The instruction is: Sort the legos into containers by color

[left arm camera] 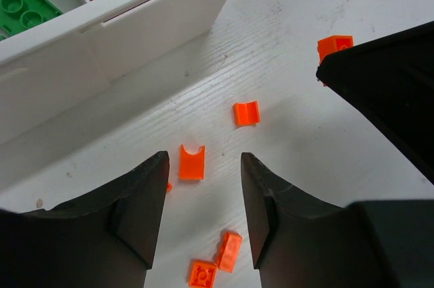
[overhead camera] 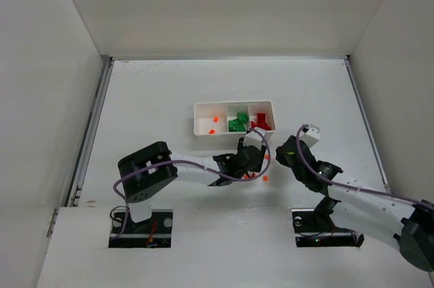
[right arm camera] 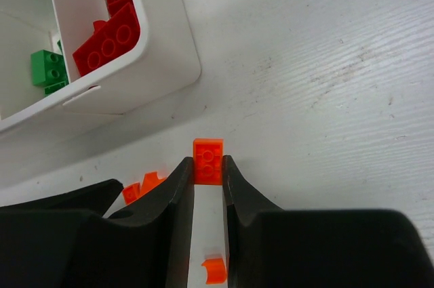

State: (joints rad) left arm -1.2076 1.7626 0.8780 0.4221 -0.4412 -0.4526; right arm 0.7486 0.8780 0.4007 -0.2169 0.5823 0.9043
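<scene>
left pincer (left arm camera: 203, 158): released, jaws part open, sitting low over the desk (overhead camera: 149, 98)

between its tips: one little orange arch piece (left arm camera: 192, 162) lying flat, closer to the left finger, and as far as I can see it's touching neither

a bit further ahead: second arch piece (left arm camera: 246, 112), slightly to the right, out in the open

further back between the fingers: two loose orange bits (left arm camera: 229, 251) side by side on the desk

right pincer (right arm camera: 207, 162): looks clenched on an orange brick (right arm camera: 208, 156), caught only at the very tips, studs up, brick held up off the desk

in the way: the right pincer's black body crowds in from the right of the left pincer, so the two are really near each other. The tray's near wall sits just ahead and to the left of both.

tray (overhead camera: 196, 120): white, three compartments in a row, ahead and left of both pincers

tray contents: orange pieces (overhead camera: 213, 120) in the left compartment, green legos (overhead camera: 237, 124) in the middle, red legos (right arm camera: 108, 40) in the right one, which is the one nearest the right pincer

around the right pincer: a couple of orange scraps (right arm camera: 142, 185) just left of its left finger, plus another small arch (right arm camera: 215, 271) on the desk under the gap behind the tips
</scene>
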